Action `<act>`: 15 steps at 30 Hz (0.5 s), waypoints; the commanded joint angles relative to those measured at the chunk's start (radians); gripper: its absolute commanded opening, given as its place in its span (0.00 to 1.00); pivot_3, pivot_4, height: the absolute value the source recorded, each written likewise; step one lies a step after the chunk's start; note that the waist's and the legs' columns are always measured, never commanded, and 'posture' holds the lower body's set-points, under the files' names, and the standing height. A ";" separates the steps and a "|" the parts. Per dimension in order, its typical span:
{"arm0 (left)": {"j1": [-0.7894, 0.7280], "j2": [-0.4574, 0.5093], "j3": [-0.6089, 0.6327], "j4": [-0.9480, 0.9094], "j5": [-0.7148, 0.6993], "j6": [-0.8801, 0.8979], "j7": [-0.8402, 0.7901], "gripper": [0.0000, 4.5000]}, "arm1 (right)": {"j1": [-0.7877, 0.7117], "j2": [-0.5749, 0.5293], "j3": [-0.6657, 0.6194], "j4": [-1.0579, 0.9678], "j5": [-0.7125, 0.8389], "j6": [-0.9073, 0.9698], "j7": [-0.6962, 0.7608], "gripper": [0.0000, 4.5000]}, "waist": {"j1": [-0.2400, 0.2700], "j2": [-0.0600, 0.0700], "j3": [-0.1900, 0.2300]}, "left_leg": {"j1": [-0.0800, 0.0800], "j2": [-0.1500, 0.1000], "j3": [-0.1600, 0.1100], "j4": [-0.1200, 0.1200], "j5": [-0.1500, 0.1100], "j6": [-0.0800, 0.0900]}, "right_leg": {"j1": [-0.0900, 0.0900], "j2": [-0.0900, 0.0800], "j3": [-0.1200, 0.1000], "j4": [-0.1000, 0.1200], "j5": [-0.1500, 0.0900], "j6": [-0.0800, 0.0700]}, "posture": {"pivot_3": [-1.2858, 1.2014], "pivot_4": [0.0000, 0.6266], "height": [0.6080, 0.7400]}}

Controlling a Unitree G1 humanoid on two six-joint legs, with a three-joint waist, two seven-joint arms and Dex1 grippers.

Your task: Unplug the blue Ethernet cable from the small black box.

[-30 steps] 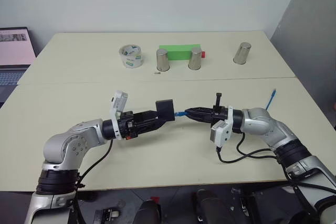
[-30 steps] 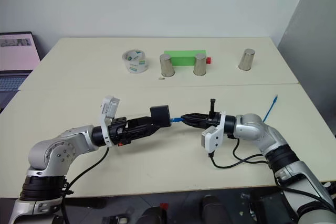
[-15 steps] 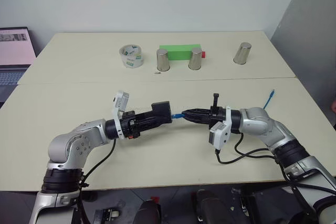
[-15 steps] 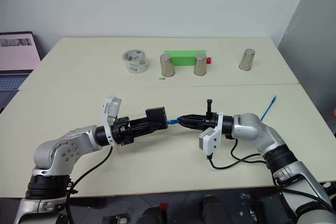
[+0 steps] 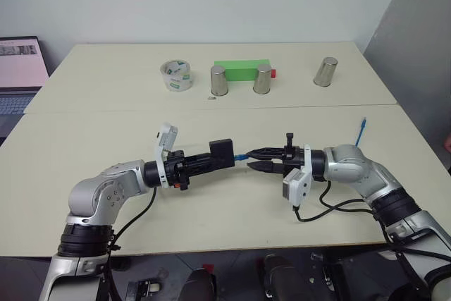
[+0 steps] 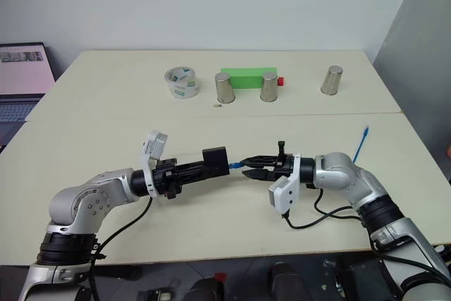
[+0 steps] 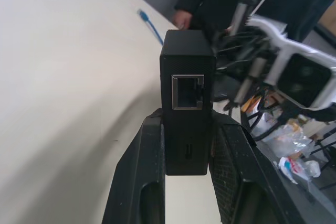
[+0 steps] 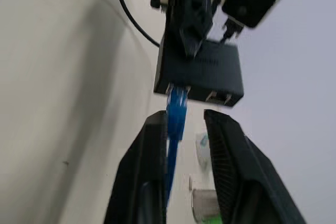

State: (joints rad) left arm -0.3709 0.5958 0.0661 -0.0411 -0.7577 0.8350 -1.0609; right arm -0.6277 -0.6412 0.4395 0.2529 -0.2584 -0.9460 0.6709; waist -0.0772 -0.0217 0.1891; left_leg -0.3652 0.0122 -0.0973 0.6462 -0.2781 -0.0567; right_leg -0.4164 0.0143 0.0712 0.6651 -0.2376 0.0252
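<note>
Above the pale desk (image 5: 106, 139), my left end effector (image 5: 211, 163) clamped the small black box (image 5: 221, 151). My right end effector (image 5: 258, 160) stood parted around the blue Ethernet cable (image 5: 242, 156), its plug at the box.

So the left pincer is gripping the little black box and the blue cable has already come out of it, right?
Not quite. The left pincer does grip the small black box, but the blue cable is still plugged into it, as the right wrist view shows, with the right pincer open around the cable.
</note>
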 commanded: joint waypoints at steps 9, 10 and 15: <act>-0.034 0.086 -0.153 -0.007 0.228 -0.347 -0.233 0.17 | 0.124 -0.110 -0.088 -0.596 0.909 1.324 0.194 0.62 | 0.023 0.000 0.000 | 0.001 0.000 -0.001 0.001 0.000 0.000 | 0.002 0.000 -0.001 0.000 -0.003 0.004 | 0.52 0.24 1.00; -0.039 0.084 -0.157 -0.007 0.230 -0.357 -0.242 0.17 | 0.120 -0.097 -0.100 -0.600 0.926 1.371 0.183 0.62 | 0.024 0.000 0.000 | 0.001 0.000 -0.002 0.001 0.000 0.000 | 0.002 0.000 -0.001 0.000 -0.003 0.004 | 0.52 0.24 1.00; -0.079 0.066 -0.155 -0.002 0.225 -0.373 -0.254 0.17 | 0.112 -0.062 -0.131 -0.580 0.979 1.555 0.191 0.62 | 0.027 0.000 0.000 | 0.000 0.000 -0.002 0.001 0.000 0.000 | 0.002 0.000 -0.002 -0.001 -0.003 0.005 | 0.52 0.24 1.00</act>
State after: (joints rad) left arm -0.4308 0.6658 -0.1018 -0.0287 -0.5276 0.4846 -1.3022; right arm -0.5002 -0.7087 0.3476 -0.3093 0.6883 0.5526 0.8562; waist -0.0502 -0.0215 0.1892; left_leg -0.3653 0.0124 -0.0989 0.6469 -0.2782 -0.0563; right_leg -0.4146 0.0144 0.0689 0.6635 -0.2406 0.0300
